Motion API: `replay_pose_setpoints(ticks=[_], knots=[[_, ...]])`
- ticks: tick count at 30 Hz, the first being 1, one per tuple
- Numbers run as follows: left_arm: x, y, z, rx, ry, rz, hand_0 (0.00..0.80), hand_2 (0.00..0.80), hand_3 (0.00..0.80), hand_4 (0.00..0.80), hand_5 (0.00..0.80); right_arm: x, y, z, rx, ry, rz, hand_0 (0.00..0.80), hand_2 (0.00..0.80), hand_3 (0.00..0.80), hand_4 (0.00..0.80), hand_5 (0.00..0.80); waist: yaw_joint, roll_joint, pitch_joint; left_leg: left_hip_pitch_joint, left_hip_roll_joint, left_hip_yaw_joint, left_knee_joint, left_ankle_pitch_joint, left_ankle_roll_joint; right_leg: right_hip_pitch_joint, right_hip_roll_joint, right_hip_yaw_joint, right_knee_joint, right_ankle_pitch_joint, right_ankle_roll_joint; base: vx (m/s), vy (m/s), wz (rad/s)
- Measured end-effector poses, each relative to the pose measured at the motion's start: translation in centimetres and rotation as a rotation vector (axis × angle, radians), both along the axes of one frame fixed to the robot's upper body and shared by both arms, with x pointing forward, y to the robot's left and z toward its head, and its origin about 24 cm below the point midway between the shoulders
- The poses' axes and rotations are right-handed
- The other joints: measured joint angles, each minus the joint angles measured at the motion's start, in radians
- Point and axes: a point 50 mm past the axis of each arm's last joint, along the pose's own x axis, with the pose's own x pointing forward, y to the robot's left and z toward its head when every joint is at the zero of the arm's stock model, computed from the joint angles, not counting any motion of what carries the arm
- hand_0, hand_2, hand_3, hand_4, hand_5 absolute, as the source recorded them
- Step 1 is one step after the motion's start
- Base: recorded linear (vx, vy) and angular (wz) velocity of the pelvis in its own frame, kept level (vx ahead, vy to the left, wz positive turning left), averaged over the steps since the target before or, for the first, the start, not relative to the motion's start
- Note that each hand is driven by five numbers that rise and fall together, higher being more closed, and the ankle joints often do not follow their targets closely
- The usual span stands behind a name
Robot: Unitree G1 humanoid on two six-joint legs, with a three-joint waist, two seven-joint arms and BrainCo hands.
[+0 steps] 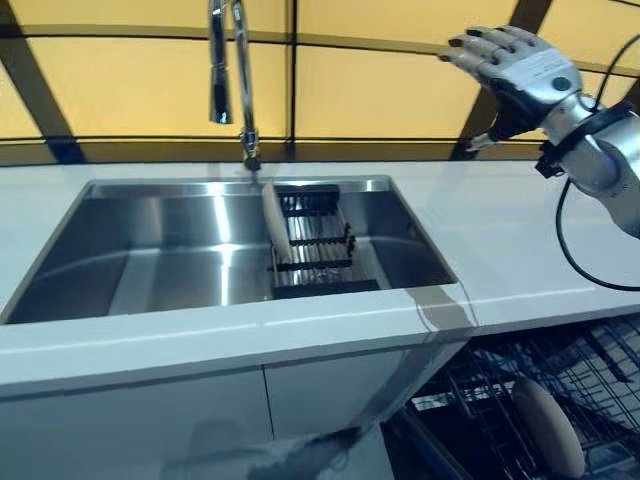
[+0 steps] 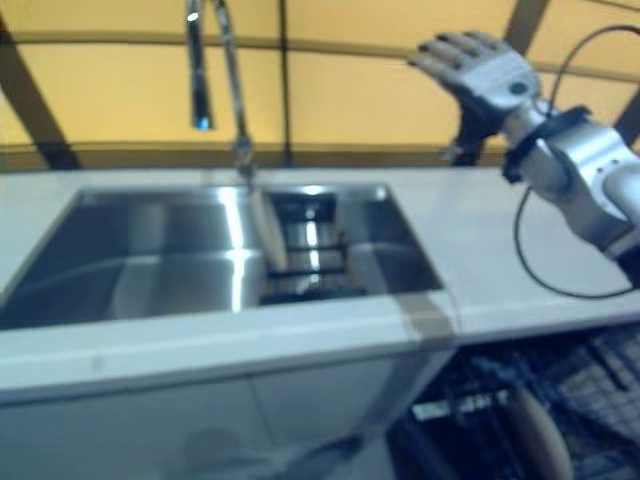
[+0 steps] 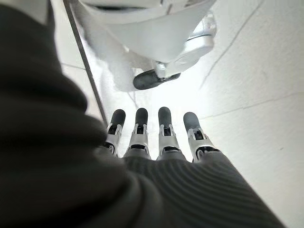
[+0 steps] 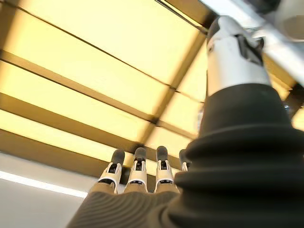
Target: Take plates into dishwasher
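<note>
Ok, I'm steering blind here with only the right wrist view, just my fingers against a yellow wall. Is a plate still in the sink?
Observer: Yes, one plate stands on edge in the dark rack inside the sink.
Operator: And my right hand?
Observer: The right hand is raised above the counter, right of the sink, open and empty.
Operator: Anything loaded yet?
Observer: One plate in the dishwasher stands in the wire basket, lower right.
Operator: Left hand?
Observer: The left hand shows only in its wrist view, open, over the floor.
</note>
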Motion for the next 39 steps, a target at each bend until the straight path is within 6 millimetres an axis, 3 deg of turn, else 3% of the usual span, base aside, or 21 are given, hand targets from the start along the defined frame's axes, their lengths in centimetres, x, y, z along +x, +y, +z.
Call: replay_pose_setpoints(ticks=[4,13,18,26,39], knots=[[0.2,0.6,0.2,0.014,-0.008,0.004,0.0,0.0,0.0,0.0,0.0,0.0,0.9,0.3,-0.047,-0.027,0.018,0.0,0.0,0.0,0.0,0.0,0.022,-0.011,0.046,-0.033,-0.002,-0.031,0.001,0.011,0.0,-0.015,-0.001,-0.031,0.0,0.0,0.0,-0.012,0.056,0.23],[1.5,0.5,0.5,0.006,-0.069,0.026,0.0,0.0,0.0,0.0,0.0,-0.2,2.1,2.1,-0.091,-0.142,0.038,0.0,0.0,0.0,0.0,0.0,0.054,0.003,0.15,-0.094,-0.011,-0.085,0.002,0.027,0.001,-0.044,-0.006,-0.081,0.005,0.0,0.0,-0.015,0.063,0.16],[2.4,0.4,0.7,-0.015,-0.122,0.064,0.0,0.0,0.0,0.0,0.0,0.3,2.7,2.1,-0.136,-0.151,0.018,0.0,0.0,0.0,0.0,0.0,0.08,0.008,0.186,-0.115,-0.011,-0.088,0.002,0.029,0.001,-0.062,-0.007,-0.086,0.005,0.0,0.0,-0.005,0.035,0.03],[3.1,0.3,0.8,-0.025,-0.17,0.074,0.0,0.0,0.0,0.0,0.0,-0.1,3.2,3.5,-0.144,-0.215,0.018,0.0,0.0,0.0,0.0,0.0,0.082,0.004,0.223,-0.131,-0.012,-0.095,0.002,0.031,0.0,-0.073,-0.006,-0.095,0.005,0.0,0.0,0.001,0.005,0.02],[3.7,0.3,1.0,-0.027,-0.216,0.09,0.0,0.0,0.0,0.0,0.0,-0.5,4.3,3.4,-0.182,-0.242,0.054,0.0,0.0,0.0,0.0,0.0,0.082,0.001,0.256,-0.135,-0.012,-0.099,0.002,0.032,0.0,-0.074,-0.006,-0.1,0.005,0.0,0.0,0.0,0.0,0.0]])
